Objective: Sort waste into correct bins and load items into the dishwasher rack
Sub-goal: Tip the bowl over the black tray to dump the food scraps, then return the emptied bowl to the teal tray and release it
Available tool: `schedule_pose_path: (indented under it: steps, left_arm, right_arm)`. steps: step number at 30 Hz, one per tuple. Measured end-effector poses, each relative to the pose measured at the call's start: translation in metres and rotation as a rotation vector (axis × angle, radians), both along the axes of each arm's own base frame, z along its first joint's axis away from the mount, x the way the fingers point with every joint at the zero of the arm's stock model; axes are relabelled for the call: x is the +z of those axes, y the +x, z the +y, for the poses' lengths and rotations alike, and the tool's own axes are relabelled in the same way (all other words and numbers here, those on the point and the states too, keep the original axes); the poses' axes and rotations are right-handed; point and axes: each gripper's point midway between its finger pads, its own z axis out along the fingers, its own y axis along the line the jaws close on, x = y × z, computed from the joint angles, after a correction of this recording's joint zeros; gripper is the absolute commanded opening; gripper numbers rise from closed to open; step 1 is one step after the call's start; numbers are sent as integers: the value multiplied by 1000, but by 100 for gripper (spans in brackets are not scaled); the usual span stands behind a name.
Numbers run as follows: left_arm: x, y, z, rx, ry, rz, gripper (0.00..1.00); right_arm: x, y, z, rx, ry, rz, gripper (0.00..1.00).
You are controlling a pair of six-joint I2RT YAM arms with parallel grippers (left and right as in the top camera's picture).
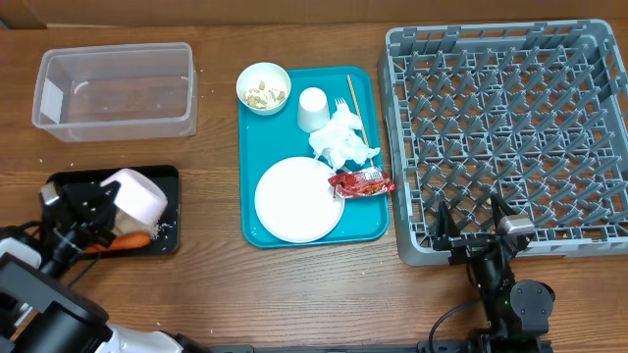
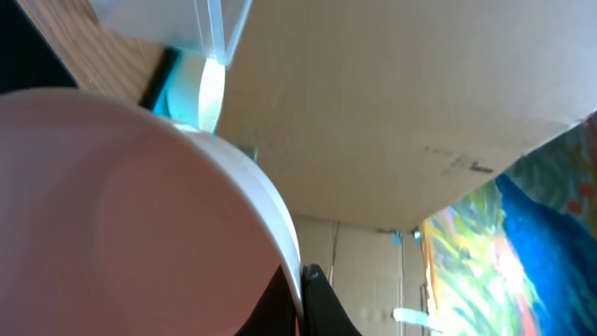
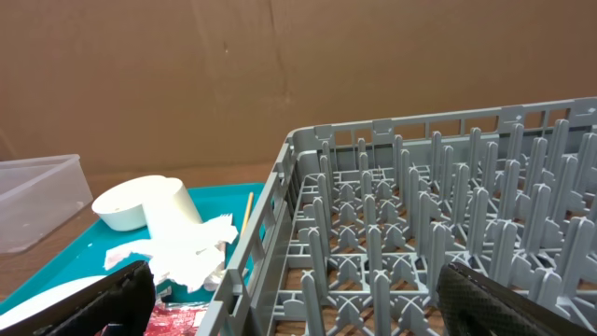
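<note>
My left gripper [image 1: 96, 211] is shut on the rim of a small white bowl [image 1: 135, 196], held tilted over the black tray [image 1: 169, 176]. The bowl fills the left wrist view [image 2: 121, 205], its rim pinched between the jaws [image 2: 300, 285]. An orange carrot [image 1: 128, 239] and white bits lie in the black tray. The clear tub [image 1: 113, 88] stands at the far left. My right gripper [image 1: 478, 218] is open and empty at the front edge of the grey rack [image 1: 510, 127]. In the right wrist view [image 3: 298, 294] its fingers straddle the rack's corner [image 3: 392, 215].
The teal tray [image 1: 368, 221] holds a bowl of nut scraps [image 1: 263, 86], a cup [image 1: 312, 108], a fork [image 1: 340, 103], a thin wooden stick [image 1: 355, 113], a crumpled napkin [image 1: 343, 142], a plate [image 1: 297, 199] and a red wrapper [image 1: 361, 181].
</note>
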Motion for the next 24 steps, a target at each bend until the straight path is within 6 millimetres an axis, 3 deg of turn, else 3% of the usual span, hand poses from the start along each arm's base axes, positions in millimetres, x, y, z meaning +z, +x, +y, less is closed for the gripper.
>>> schedule_pose_path:
  steps: [4,8,12,14,16,20,24]
  left_arm:
    - [23,-1,-40,-104,116,-50,4]
    - [54,4,-83,-267,413,-110,4]
    - [90,21,-148,-439,829,-183,4]
    - [103,32,-190,-482,1023,-229,4]
    - [101,38,-213,-486,1121,-232,4]
    - [70,83,-261,-360,1433,-165,5]
    - [27,121,-272,-289,1533,-100,4]
  right_arm:
    - [0,0,0,0,0,0,100]
    - [0,0,0,0,0,0,100]
    - [0,0,0,0,0,0,100]
    - [0,0,0,0,0,0,100]
    - [0,0,0,0,0,0,100]
    - [0,0,0,-1,0,0,100]
    - [0,0,0,0,0,0,100]
